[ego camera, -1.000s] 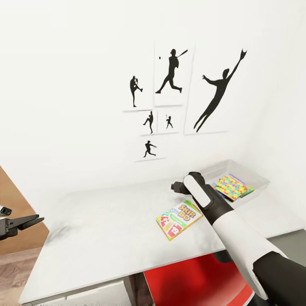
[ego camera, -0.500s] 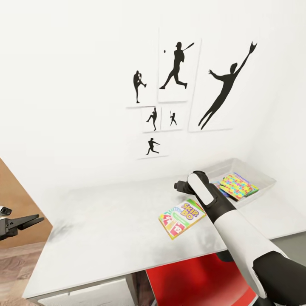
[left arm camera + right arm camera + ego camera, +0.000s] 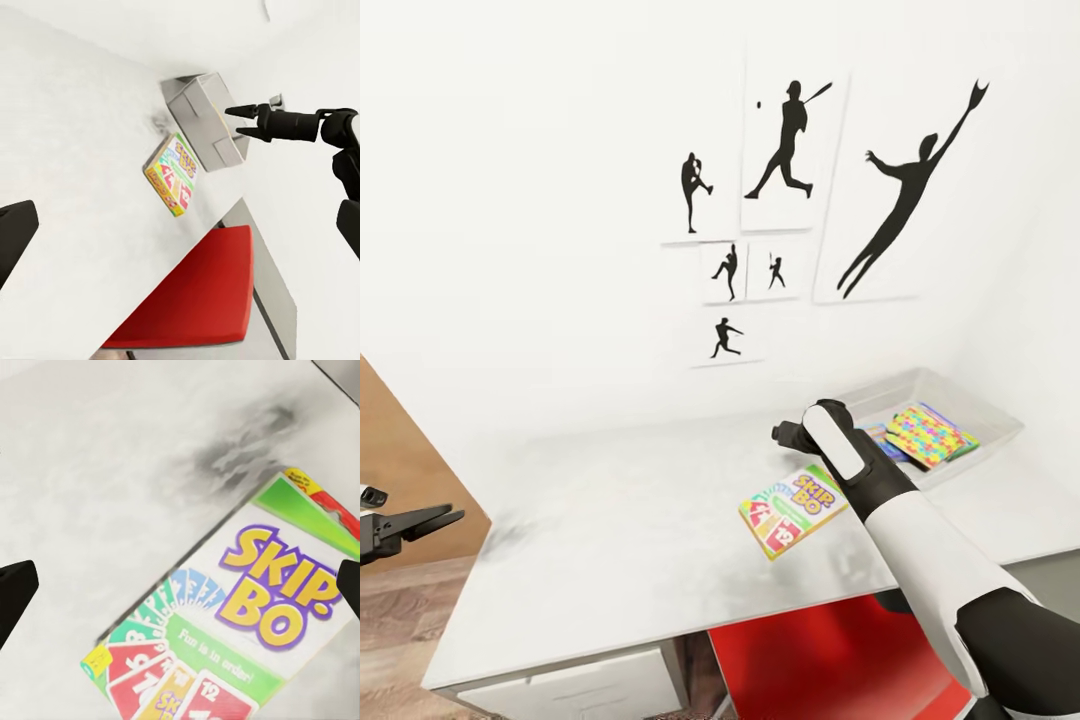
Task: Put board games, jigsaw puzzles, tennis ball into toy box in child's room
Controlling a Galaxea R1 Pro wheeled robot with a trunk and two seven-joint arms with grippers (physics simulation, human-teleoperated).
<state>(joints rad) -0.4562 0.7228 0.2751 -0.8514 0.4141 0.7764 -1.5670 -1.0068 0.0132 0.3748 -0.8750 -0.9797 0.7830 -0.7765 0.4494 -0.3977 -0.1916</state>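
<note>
The Skip-Bo board game lies flat on the pale table, right of its middle. My right gripper hovers open just past the box's far edge. Its wrist view looks down on the Skip-Bo box, with the gripper spread wide and nothing held. The grey toy box stands at the table's far right. A multicoloured jigsaw puzzle lies in it, with a blue edge beside it. My left gripper hangs open off the table's left end. Its wrist view shows the Skip-Bo box, toy box and right gripper.
A red chair seat sits under the table's front edge, below my right arm. The white wall behind carries black sports-silhouette pictures. A white drawer front shows below the table. Wood floor lies at the left.
The whole picture has drifted up and to the right, so the camera has moved. Both grippers stand much as before, and the Skip-Bo box has not moved on the table.
</note>
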